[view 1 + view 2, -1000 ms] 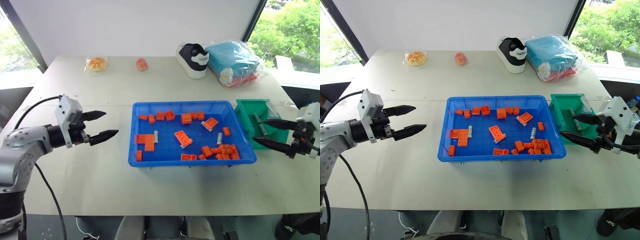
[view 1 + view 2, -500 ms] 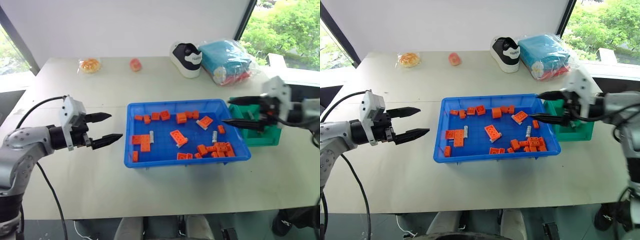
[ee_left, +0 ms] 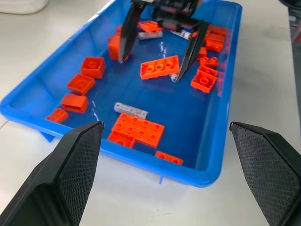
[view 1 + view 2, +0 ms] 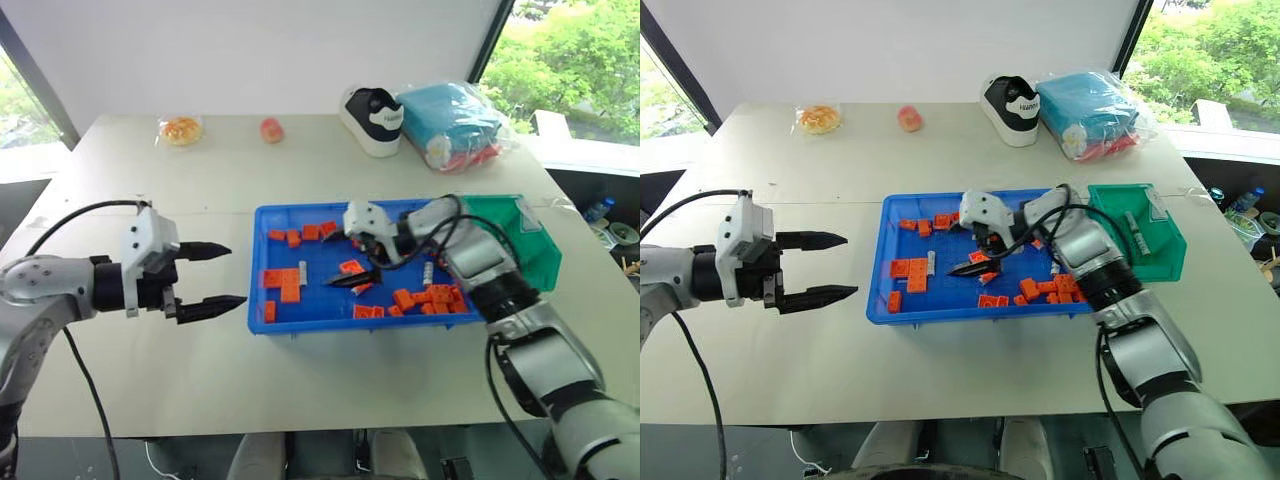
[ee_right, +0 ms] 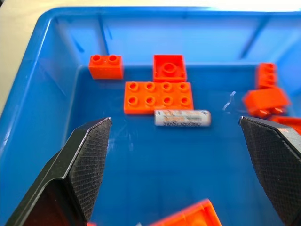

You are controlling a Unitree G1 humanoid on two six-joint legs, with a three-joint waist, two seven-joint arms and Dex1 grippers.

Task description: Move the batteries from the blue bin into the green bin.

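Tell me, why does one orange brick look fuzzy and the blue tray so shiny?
Right wrist view: the orange brick by the right-hand finger is smeared, probably motion. Left wrist view: pale glare streaks lie on the blue bin floor. Left eye view: daylight comes through the window.

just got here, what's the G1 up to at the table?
It is sorting slim grey-silver batteries out of the large shallow blue plastic bin of orange toy bricks into the small green plastic bin. The right gripper is over the blue bin's middle, open and empty, lined up on one battery beside a flat brick. At least one battery lies in the green bin. The left gripper hovers open beside the blue bin.
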